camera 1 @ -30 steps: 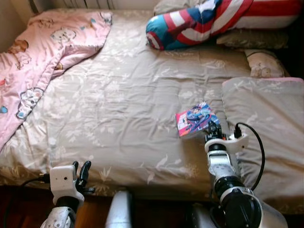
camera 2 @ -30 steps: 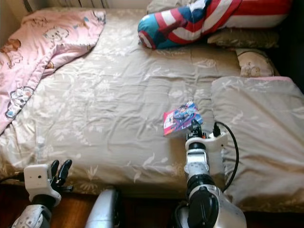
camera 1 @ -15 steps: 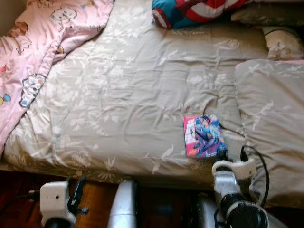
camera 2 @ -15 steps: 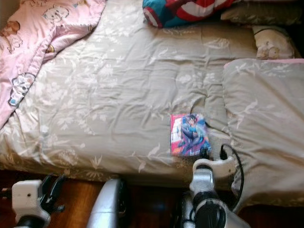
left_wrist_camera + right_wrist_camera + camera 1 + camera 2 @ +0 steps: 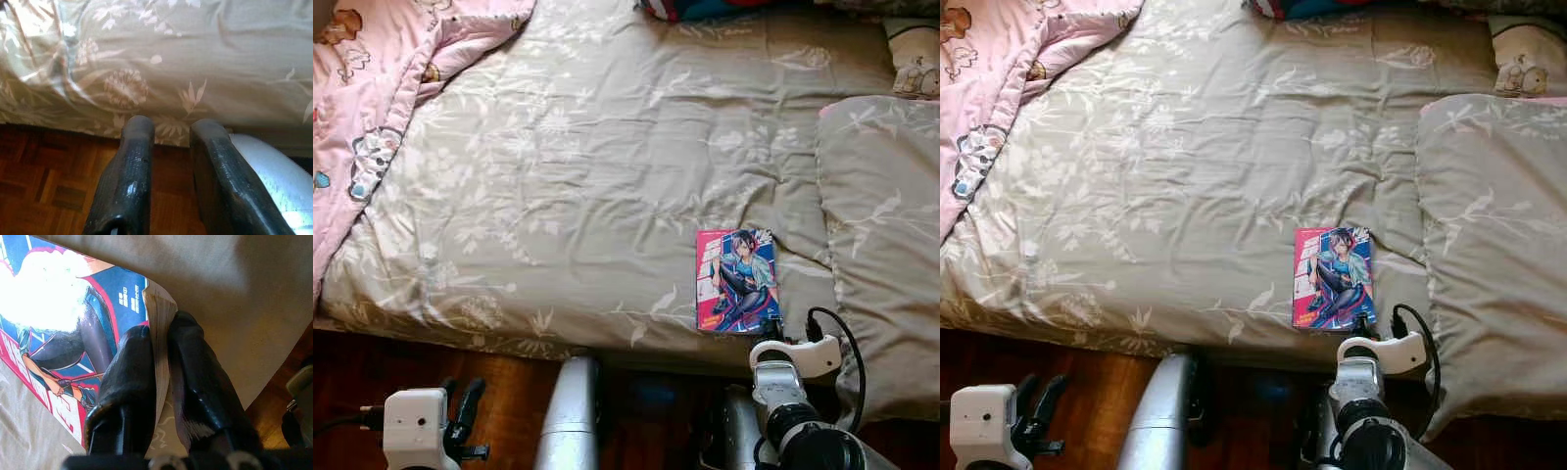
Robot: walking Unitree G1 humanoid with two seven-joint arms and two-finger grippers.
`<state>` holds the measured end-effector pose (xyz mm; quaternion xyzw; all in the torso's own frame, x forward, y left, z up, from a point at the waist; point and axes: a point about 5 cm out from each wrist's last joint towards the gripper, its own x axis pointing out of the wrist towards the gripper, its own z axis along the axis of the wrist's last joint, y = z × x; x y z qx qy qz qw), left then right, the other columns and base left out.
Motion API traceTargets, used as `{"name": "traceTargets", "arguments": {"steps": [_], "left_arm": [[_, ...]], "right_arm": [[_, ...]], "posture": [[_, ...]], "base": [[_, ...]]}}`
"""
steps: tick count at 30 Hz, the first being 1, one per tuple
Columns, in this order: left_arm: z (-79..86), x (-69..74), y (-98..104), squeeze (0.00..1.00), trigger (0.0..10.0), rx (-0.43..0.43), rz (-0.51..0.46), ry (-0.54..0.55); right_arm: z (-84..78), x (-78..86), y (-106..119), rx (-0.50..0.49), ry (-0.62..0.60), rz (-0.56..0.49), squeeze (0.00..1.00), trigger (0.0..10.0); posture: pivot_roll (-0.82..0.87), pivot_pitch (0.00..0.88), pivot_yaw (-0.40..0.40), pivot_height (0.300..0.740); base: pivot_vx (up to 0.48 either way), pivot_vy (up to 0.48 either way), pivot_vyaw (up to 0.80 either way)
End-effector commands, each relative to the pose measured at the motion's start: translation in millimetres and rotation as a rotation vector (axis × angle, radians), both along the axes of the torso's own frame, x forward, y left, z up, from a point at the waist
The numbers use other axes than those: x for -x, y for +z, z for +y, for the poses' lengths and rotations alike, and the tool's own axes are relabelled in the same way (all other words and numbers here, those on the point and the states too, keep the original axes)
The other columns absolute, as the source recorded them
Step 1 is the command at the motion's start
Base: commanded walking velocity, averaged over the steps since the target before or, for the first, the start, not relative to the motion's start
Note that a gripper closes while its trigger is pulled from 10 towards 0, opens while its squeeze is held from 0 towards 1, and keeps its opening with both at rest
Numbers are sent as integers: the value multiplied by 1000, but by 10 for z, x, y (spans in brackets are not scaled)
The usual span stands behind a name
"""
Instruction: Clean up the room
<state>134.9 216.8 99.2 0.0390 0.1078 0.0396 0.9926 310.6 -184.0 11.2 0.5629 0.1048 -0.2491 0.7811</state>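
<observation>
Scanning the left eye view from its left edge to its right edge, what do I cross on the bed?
Pink blanket → beige bedspread → comic book, with the right gripper clamped on its near corner → beige folded blanket.

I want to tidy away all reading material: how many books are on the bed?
1. A manga book lies near the bed's front edge, beside the beige folded blanket, its corner clamped in the right pincer. Others could be hidden under the pink blanket.
</observation>
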Motion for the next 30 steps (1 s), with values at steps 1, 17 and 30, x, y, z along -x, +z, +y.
{"name": "traceTargets", "arguments": {"steps": [1,17,30], "left_arm": [[38,78,-28,0,10000,-33,51,3],[39,86,-25,0,10000,-66,66,-11],[4,-36,-77,0,10000,-62,54,-20]], "right_arm": [[23,88,-105,-36,-19,59,0,10000],[96,54,-83,-51,6,47,0,10000],[33,150,-170,-44,-11,81,129,10000]], "posture": [[358,452,82,648],[354,448,75,648],[327,419,62,648]], "base": [[0,0,0],[0,0,0],[0,0,0]]}}
